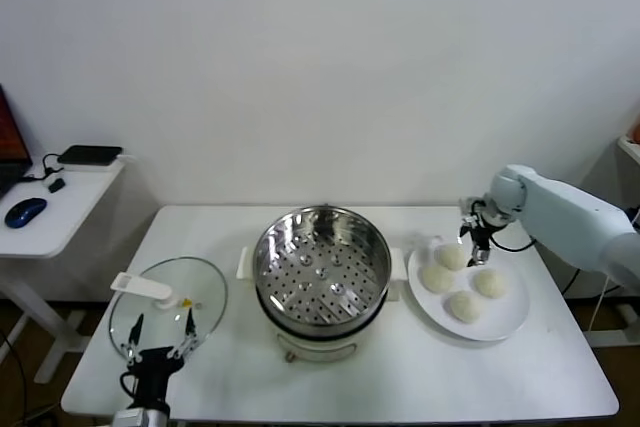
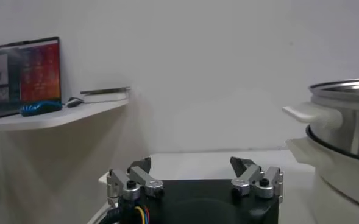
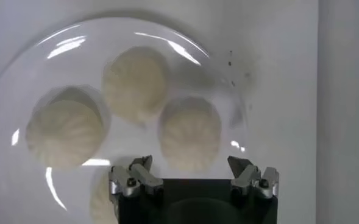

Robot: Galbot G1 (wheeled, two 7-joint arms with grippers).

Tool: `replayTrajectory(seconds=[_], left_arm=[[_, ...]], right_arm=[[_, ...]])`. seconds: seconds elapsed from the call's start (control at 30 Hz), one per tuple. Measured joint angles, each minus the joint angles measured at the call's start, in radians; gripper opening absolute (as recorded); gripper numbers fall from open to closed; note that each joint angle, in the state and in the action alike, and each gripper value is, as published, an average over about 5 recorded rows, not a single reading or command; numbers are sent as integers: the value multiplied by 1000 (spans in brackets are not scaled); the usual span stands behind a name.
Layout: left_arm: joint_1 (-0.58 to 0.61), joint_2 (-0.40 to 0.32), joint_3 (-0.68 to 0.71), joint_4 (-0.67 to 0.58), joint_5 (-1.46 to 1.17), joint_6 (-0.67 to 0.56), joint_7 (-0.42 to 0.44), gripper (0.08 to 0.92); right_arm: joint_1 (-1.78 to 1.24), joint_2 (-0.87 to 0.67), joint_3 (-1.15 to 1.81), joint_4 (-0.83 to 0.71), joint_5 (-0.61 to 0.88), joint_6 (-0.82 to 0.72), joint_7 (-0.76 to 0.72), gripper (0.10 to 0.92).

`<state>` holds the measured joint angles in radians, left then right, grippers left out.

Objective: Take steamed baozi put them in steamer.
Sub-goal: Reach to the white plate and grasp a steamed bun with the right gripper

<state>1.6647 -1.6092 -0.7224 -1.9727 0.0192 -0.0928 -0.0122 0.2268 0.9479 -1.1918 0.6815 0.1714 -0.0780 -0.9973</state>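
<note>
Waiting near the worktop's (image 1: 350,387) front edge, the left gripper (image 1: 160,332) idles, fingers apart. Steamer (image 1: 322,269) mid-worktop sits empty — nothing done yet. Farther off, all four baozi (image 1: 463,282) remain on the plate (image 1: 505,322), right gripper (image 1: 477,245) spread open above them.

Steamer (image 1: 322,269) of shiny perforated metal — baozi (image 1: 437,278) matt, smooth dough — on a glossy white plate (image 1: 505,322).
</note>
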Motion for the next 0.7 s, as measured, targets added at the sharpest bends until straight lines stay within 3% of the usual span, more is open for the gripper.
replayTrajectory(seconds=[0.3, 0.7], left_arm=[[1, 0, -2, 9, 15, -1, 4, 823], [-2, 0, -9, 12, 20, -1, 5, 823]], right_arm=[[-40, 58, 67, -87, -32, 13, -5, 815], [-54, 78, 82, -119, -45, 16, -20, 737]])
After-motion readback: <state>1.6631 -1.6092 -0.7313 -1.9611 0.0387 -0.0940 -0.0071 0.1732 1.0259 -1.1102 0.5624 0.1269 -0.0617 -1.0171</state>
